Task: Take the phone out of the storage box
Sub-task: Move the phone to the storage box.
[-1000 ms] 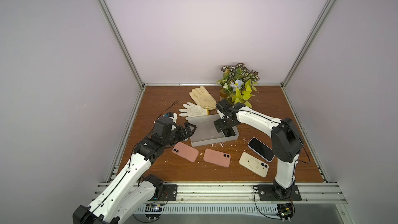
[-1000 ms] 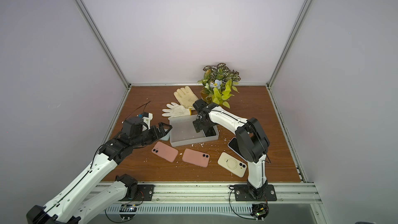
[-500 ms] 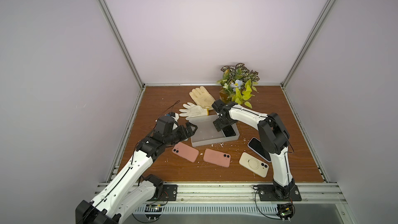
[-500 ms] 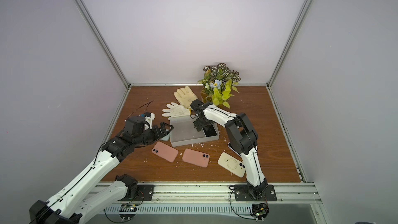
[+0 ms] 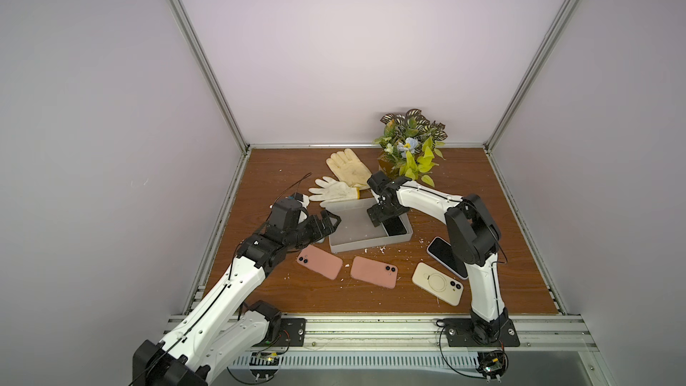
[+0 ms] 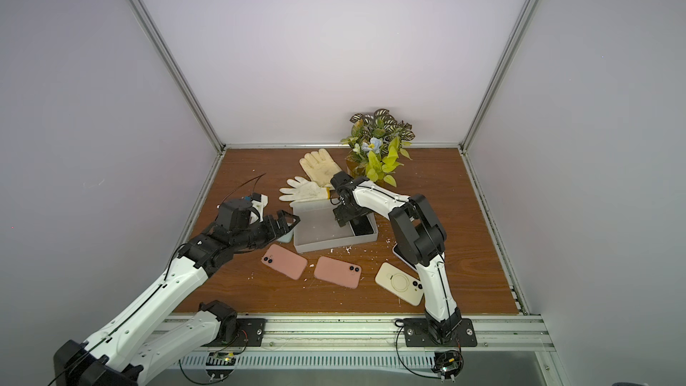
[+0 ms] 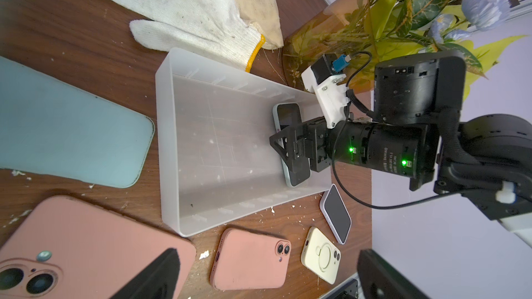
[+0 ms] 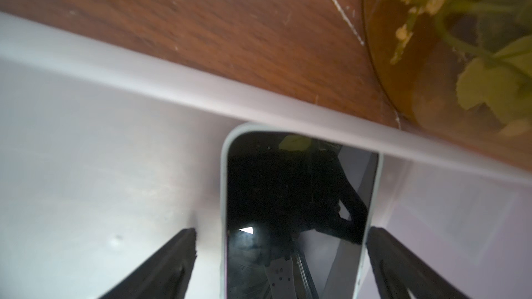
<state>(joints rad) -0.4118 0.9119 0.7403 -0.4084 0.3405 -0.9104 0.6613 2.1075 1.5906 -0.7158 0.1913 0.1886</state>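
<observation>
Grasp approach in hand; phone (image 8: 296, 211) lies screen-up inside storage box (image 7: 184, 139), against short end wall; right gripper (image 8: 282, 232) wide open astride phone, holding nothing; left gripper (image 5: 328, 226) open, empty, just outside box; next: close on phone edges, lift over wall.

Wooden table (image 5: 297, 165) with storage box (image 5: 371, 248), gloves (image 5: 349, 168), potted plant (image 5: 408, 142), pink phones (image 5: 319, 262), cream phone (image 5: 438, 284)

The only legible marking is "DAMIAO", printed on the black wrist motor (image 7: 383, 151) just beside the storage box (image 7: 165, 145); the smaller lines beside it are unreadable.
</observation>
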